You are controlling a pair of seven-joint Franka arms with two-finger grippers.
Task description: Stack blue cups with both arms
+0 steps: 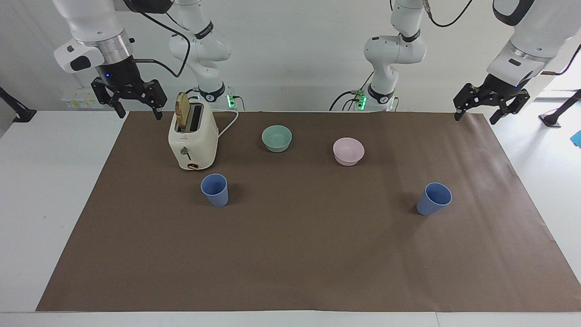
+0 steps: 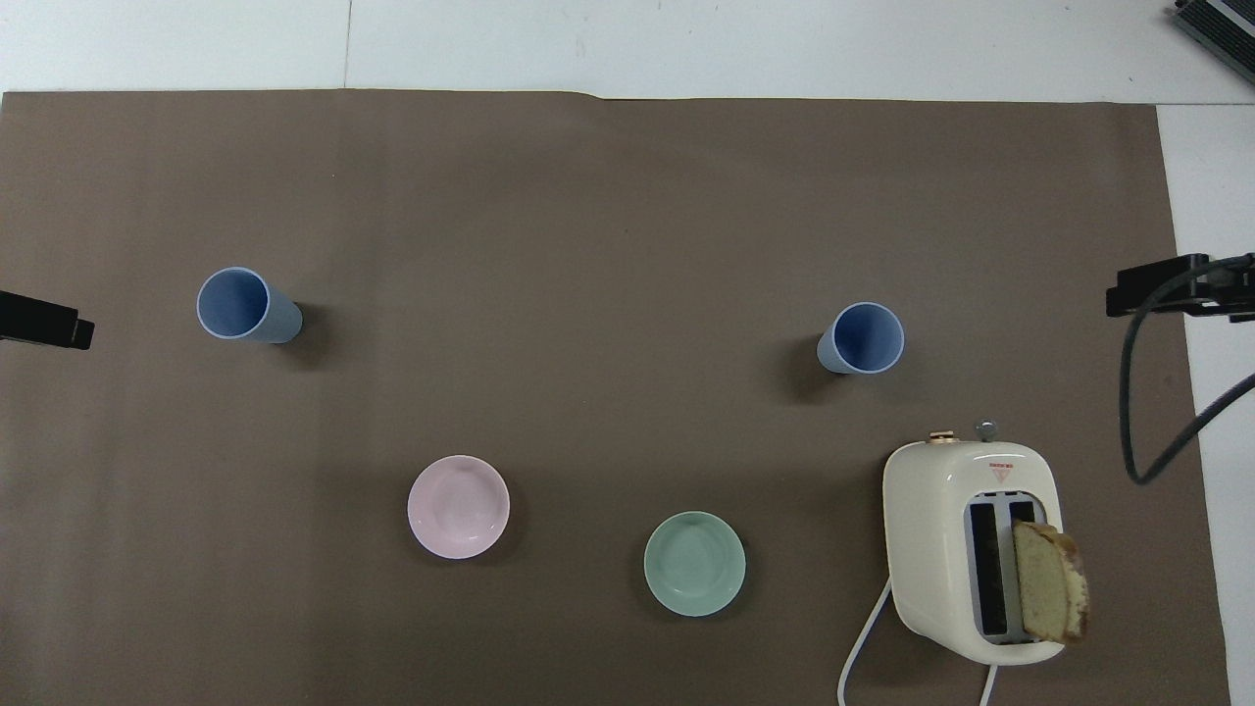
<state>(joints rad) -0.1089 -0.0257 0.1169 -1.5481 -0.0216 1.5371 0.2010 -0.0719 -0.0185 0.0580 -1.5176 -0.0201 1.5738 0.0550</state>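
Observation:
Two blue cups stand upright and apart on the brown mat. One cup (image 1: 214,190) (image 2: 861,338) is just beside the toaster, toward the right arm's end. The other cup (image 1: 434,199) (image 2: 245,306) is toward the left arm's end. My right gripper (image 1: 140,113) (image 2: 1167,289) hangs open and empty above the mat's right edge. My left gripper (image 1: 475,119) (image 2: 44,322) hangs open and empty above the mat's left edge. Neither gripper touches a cup. Both arms wait.
A cream toaster (image 1: 193,141) (image 2: 971,549) with a slice of bread in one slot stands near the right arm, its cord trailing toward the robots. A mint-green bowl (image 1: 277,138) (image 2: 694,564) and a pink bowl (image 1: 348,151) (image 2: 458,507) sit nearer to the robots than the cups.

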